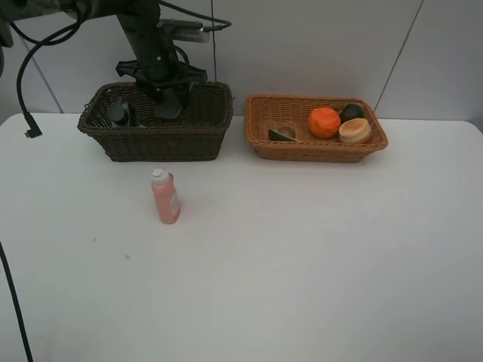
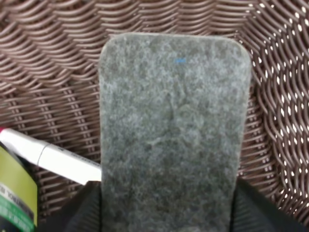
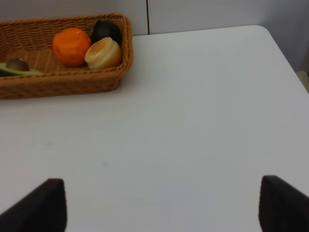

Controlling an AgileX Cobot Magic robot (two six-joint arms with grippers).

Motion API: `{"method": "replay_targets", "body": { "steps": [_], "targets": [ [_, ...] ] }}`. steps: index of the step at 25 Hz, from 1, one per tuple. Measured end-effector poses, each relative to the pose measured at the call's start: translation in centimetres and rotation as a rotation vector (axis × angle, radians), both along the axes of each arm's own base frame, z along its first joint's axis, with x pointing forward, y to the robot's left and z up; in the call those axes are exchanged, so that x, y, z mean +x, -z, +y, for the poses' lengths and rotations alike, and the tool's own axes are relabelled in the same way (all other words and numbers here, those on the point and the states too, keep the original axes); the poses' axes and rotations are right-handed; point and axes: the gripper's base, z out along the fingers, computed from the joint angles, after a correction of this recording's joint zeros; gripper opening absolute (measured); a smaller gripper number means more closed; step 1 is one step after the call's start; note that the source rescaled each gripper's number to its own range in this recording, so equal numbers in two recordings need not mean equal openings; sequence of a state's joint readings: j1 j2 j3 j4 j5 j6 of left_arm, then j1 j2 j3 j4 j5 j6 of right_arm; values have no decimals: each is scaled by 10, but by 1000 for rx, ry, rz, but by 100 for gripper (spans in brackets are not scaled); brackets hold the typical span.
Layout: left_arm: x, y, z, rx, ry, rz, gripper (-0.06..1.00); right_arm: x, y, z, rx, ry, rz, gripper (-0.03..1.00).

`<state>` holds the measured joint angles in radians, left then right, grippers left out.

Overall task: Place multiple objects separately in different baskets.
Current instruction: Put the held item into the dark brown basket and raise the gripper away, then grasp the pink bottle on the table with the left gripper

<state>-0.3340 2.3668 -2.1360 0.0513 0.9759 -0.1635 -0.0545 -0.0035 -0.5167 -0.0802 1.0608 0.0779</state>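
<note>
My left gripper reaches down into the dark brown basket. In the left wrist view a grey-black eraser block fills the space between the fingers, which sit right at its sides; a gap cannot be made out. Beside the block lie a white marker and a dark-green pump bottle. The pink bottle stands on the table in front of that basket. The light basket holds an orange, mangosteen, peach and avocado half. My right gripper is open over bare table.
The white table runs wide in front of both baskets. A black cable hangs at the far left. The right arm is outside the exterior high view.
</note>
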Motion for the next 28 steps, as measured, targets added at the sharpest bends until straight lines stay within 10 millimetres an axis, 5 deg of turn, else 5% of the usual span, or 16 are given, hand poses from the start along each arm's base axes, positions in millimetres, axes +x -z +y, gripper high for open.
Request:
{"method": "replay_targets", "body": {
  "steps": [2,5,21,28],
  "targets": [
    [-1,0,0,-7,-23,18,86,0,0,0,0,0,0,100],
    [-3,1,0,-12,-32,40,98,0,0,0,0,0,0,100],
    [-6,-2,0,-18,-45,65,100,0,0,0,0,0,0,100],
    [-32,-55,0,-46,-97,114,100,0,0,0,0,0,0,100]
  ]
}}
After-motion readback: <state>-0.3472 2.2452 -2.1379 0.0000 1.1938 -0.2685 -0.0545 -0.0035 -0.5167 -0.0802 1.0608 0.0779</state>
